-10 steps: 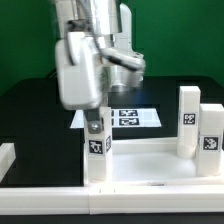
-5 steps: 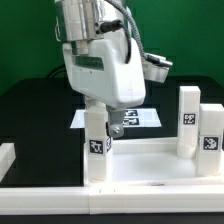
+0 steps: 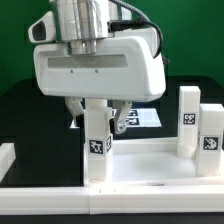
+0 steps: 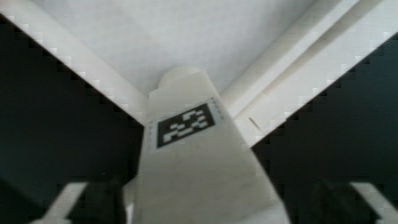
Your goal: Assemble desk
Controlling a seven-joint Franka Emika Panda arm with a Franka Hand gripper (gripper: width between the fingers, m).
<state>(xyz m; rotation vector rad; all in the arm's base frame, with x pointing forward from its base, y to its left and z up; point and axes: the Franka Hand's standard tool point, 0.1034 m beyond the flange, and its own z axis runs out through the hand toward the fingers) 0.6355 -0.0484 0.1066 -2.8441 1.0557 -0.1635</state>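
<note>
The white tabletop panel [image 3: 150, 160] lies flat at the front of the black table. A white post leg [image 3: 96, 145] with a square tag stands upright at the panel's corner on the exterior view's left. My gripper [image 3: 98, 118] hangs right over this leg, with a finger on either side of its top. In the wrist view the leg [image 4: 196, 150] fills the middle, the fingers [image 4: 71, 200] stand apart from it with dark gaps, and the panel [image 4: 178, 30] lies beyond. The gripper is open. Two more tagged legs [image 3: 188, 118] [image 3: 210, 140] stand upright at the panel's right.
The marker board [image 3: 140, 117] lies flat behind the panel, partly hidden by my hand. A long white border rail [image 3: 100, 195] runs along the front edge, with a white end piece [image 3: 5, 155] at the exterior view's left. The table is black.
My hand has turned about its vertical axis above the left leg, so its broad face now fronts the camera. The leg stays upright in place.
</note>
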